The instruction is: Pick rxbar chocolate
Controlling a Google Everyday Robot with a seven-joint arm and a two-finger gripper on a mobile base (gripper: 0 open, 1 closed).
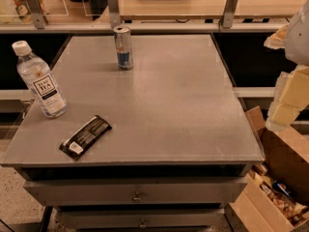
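Evidently no approach is begun: the claw (pixel 288 98), wide open, is held right of the bench (pixel 183 105) and must be carried across to the rxbar chocolate (pixel 85 137).

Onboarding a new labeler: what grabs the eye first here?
The black rxbar chocolate lies flat near the front-left corner of the grey table, with a clear water bottle upright behind it at the left edge. A drink can stands at the back, and the pale end effector hangs beyond the right edge.
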